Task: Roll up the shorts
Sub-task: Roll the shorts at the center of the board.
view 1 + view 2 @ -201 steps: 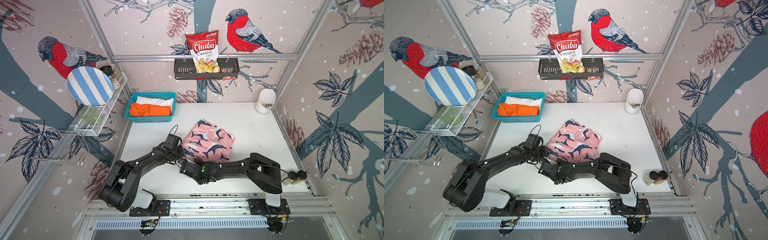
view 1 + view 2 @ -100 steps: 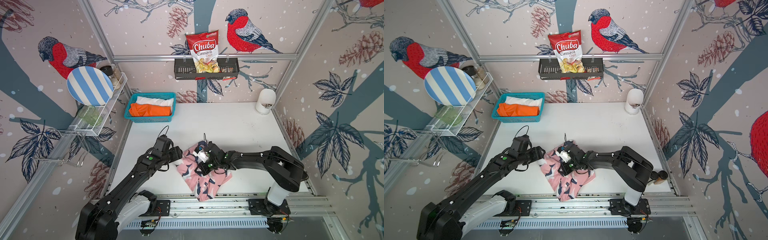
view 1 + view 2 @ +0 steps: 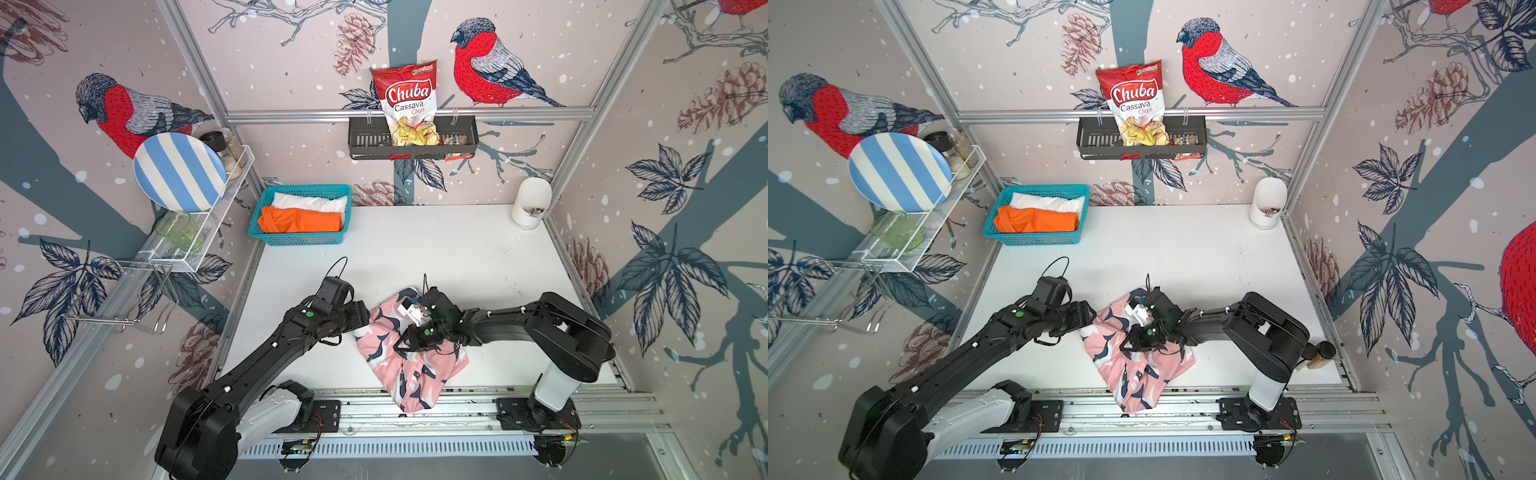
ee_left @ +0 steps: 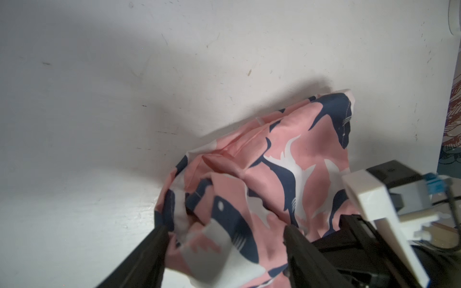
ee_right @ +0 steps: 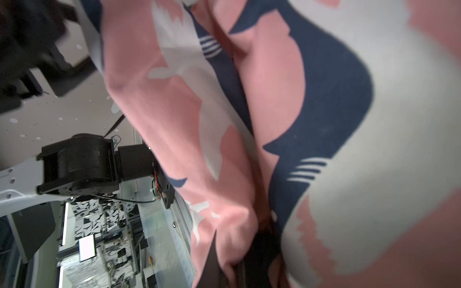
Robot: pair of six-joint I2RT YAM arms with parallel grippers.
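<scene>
Our left claw [image 4: 224, 233] stands wide open, its fingers astride an edge of the pink shorts [image 3: 409, 370], which lie bunched at the front of the bench [image 3: 457, 249]. The right claw [image 3: 403, 345] is pinched shut on them. We should spread them flat before rolling. The basket [image 3: 299, 240] holds the orange shorts [image 3: 299, 220] and white shorts [image 3: 309, 202].

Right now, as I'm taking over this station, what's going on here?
The right tool is shut on the pink patterned shorts, holding them bunched up near the front edge of the table, with one end hanging over the rail. The left tool stands open, its fingers either side of a fold of the same cloth. Those shorts are crumpled, not rolled. The orange shorts and white shorts lie in the teal basket at the back.
</scene>
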